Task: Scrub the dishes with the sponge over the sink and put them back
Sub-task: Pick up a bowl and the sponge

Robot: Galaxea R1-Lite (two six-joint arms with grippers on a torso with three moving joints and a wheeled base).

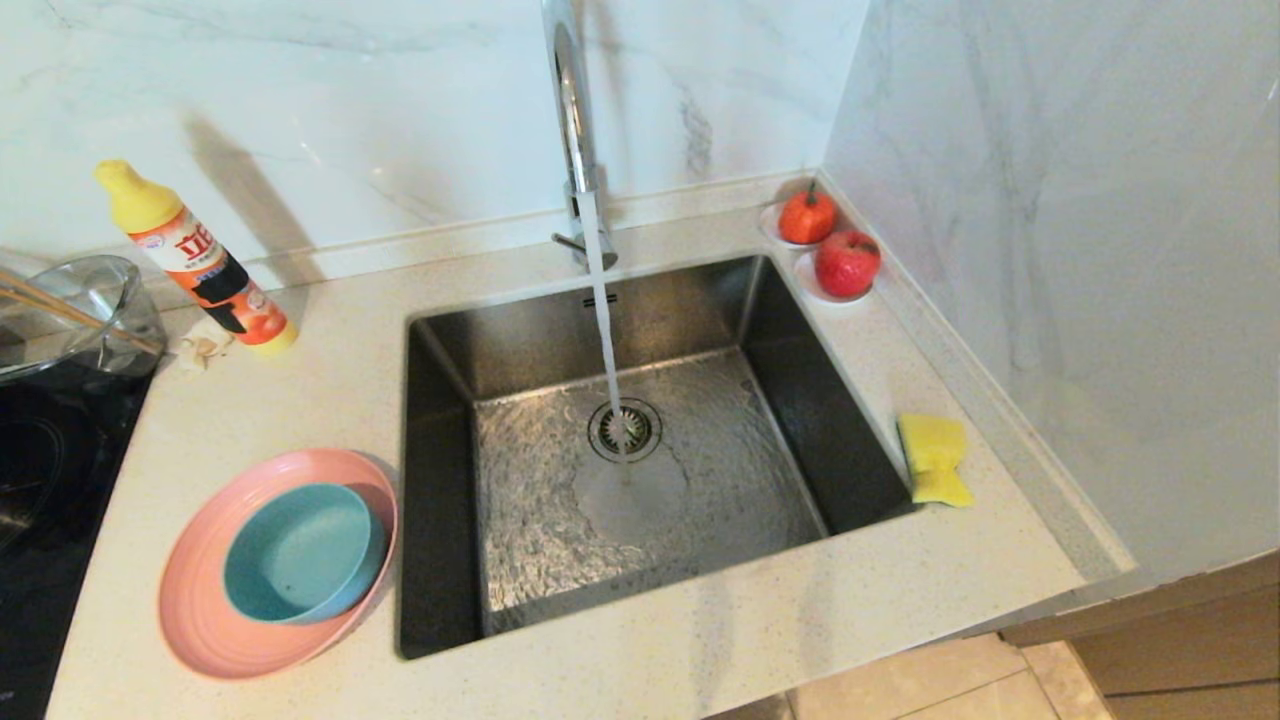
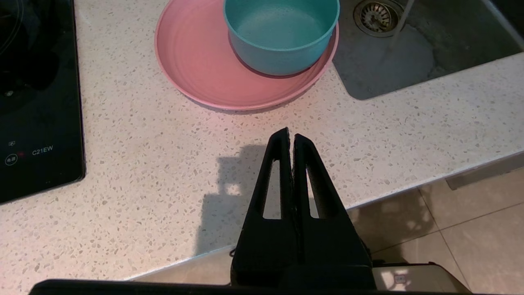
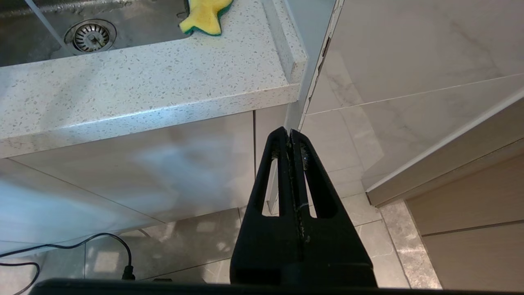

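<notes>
A teal bowl point(image 1: 300, 553) point(image 2: 282, 35) sits inside a pink plate point(image 1: 200, 610) point(image 2: 196, 61) on the counter left of the steel sink point(image 1: 440, 480) point(image 2: 458, 57). Water runs from the chrome tap point(image 1: 572, 120) onto the drain point(image 1: 625, 430). The yellow sponge point(image 1: 936, 458) point(image 3: 204, 16) lies on the counter right of the sink. My left gripper point(image 2: 290, 135) is shut and empty, over the counter's front edge, short of the plate. My right gripper point(image 3: 290, 132) is shut and empty, above counter height, short of the sponge. Neither gripper shows in the head view.
A detergent bottle point(image 1: 195, 258) leans at the back left beside a glass bowl point(image 1: 70, 310) on a black hob point(image 1: 40, 500) point(image 2: 37, 94). Two red fruits point(image 1: 828, 240) sit in the back right corner. A marble wall point(image 1: 1080, 250) closes the right side.
</notes>
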